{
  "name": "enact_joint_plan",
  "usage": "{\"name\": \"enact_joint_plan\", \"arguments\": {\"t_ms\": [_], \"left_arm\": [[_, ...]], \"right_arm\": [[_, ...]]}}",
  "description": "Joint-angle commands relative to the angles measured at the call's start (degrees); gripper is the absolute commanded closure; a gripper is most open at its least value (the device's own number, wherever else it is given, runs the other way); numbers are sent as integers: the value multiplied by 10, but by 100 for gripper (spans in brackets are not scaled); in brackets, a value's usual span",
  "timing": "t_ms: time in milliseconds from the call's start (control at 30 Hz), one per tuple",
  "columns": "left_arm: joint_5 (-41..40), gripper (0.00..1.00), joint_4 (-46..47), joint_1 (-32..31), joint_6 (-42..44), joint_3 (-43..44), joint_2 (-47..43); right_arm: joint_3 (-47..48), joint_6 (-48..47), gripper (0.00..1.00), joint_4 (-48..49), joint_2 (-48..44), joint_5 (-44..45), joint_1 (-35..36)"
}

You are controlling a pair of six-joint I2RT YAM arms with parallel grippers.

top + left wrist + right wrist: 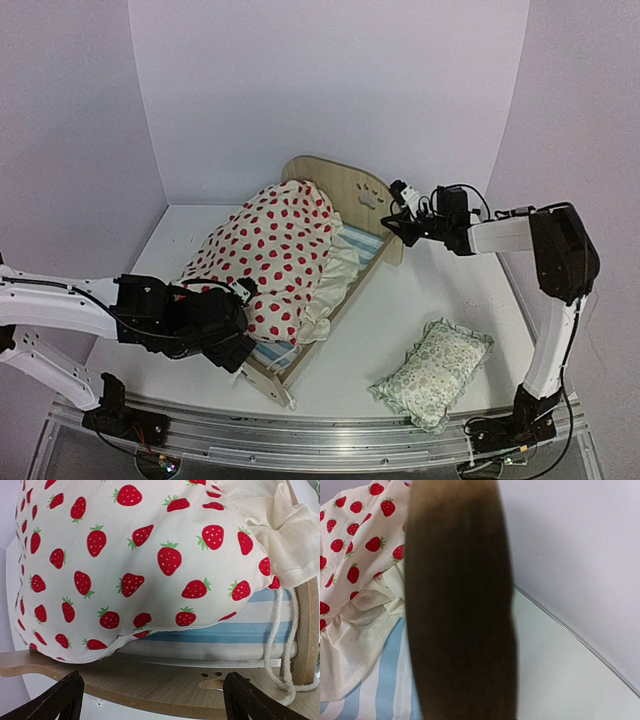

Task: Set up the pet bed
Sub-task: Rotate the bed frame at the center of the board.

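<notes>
Clamping the pet bed (272,378) by its far headboard (350,190), the right gripper (394,222) is bracing it; the left gripper (152,697), released, is facing the near end board, best gripped across its edge.

Bright even light, soft shadows; pet bed (460,605) blurred, probably too near.

Overhead and wrist close-ups, pet bed (345,185)

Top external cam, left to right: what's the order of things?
Left gripper → strawberry cushion → floral pillow. Skipped: pet bed and right gripper, overlapping others.
</notes>
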Motion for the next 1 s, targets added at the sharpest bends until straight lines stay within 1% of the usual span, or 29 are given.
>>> {"name": "enact_joint_plan", "arguments": {"t_ms": [0,100,200,267,367,467,533,667,867,967], "left_arm": [[-17,0,153,-2,-6,64,-14],[-25,1,156,-2,-8,66,-10],[-24,0,145,-2,-27,72,1],[-15,1,131,-3,-42,80,13],[8,0,116,-4,-58,91,27],[17,0,101,-6,-68,105,34],[7,0,91,-6,-72,121,31],[-10,0,62,-6,-87,155,25],[57,0,80,-7,-116,154,16],[84,0,95,-9,-102,161,10]], "right_arm": [[-69,72,100,-23,-77,405,6],[-110,89,100,-34,-116,480,11],[-144,110,100,-69,-160,516,29],[-152,123,100,-109,-179,539,50],[-172,134,100,-133,-195,561,97],[-184,136,100,-142,-183,597,145],[-194,144,100,-143,-166,627,166],[-207,188,100,-147,-135,656,180],[-198,251,100,-179,-109,693,195],[-186,263,100,-189,-92,705,207]]}}
